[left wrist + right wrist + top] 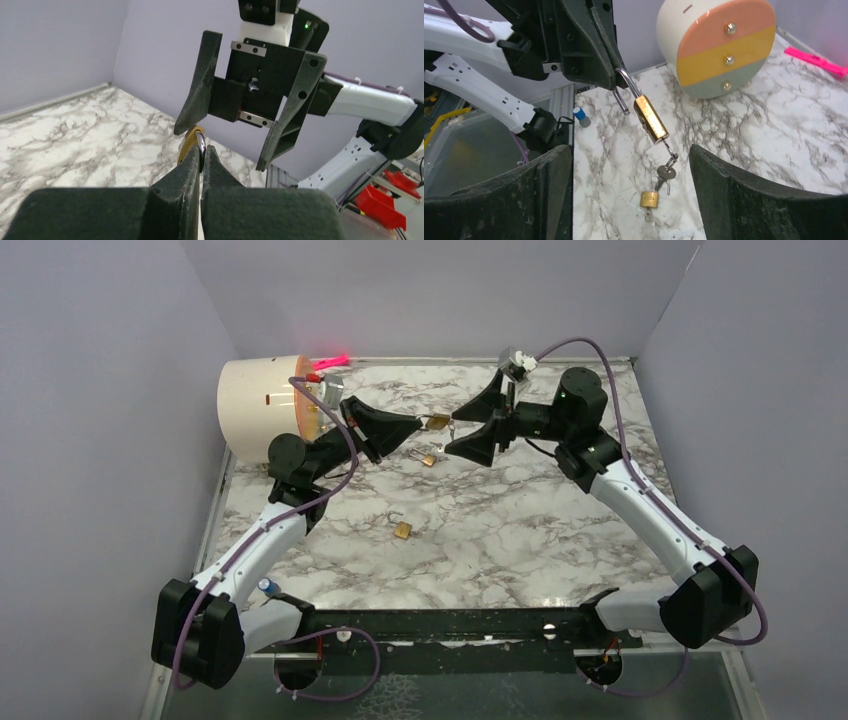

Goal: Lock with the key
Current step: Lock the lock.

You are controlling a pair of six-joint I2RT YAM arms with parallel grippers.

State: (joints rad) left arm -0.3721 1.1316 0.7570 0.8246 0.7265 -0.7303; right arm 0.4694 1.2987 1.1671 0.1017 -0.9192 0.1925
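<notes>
My left gripper [418, 423] is shut on the steel shackle of a brass padlock [650, 118], held in the air with its shackle open. A key sits in its keyhole, and a ring with a spare key [666, 172] hangs below. The padlock also shows in the top view [437, 422] and in the left wrist view [190, 143]. My right gripper [468, 426] is open, its fingers [744, 192] wide apart, facing the padlock at close range.
Two more brass padlocks lie on the marble table: one [427, 457] under the grippers and one [402, 530] nearer the front edge. A round cream drum [262, 408] with a striped face lies at the back left, a pink object [333, 362] beside it.
</notes>
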